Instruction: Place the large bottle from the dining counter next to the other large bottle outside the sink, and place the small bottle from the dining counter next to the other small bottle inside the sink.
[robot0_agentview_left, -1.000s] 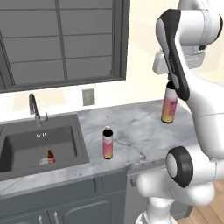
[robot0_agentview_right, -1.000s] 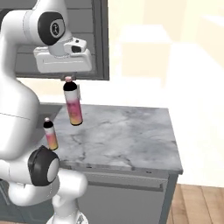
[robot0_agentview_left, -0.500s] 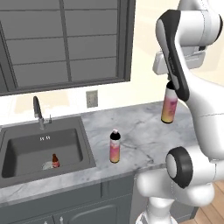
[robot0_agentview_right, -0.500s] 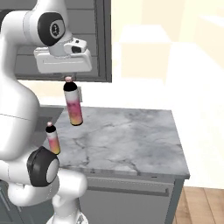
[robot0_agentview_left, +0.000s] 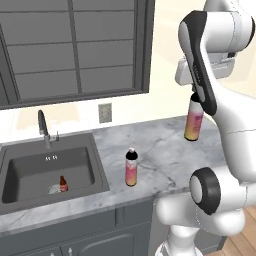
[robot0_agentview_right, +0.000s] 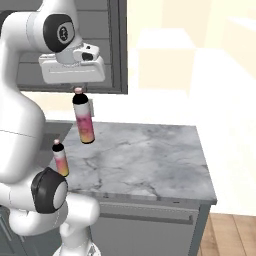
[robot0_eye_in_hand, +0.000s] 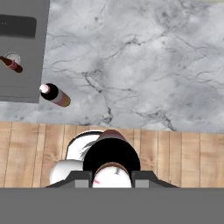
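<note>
2 tall pink-to-orange bottles show: one hangs by its pale pink cap from the two-finger gripper, whose fingers are closed on it, above the grey-white marble worktop. The other tall bottle stands upright near the grey metal sink, where a small dark-brown bottle sits.

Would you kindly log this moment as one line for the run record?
fingers: shut on large bottle | bottle: aloft over counter | second large bottle: upright by sink | small bottle: in sink
</note>
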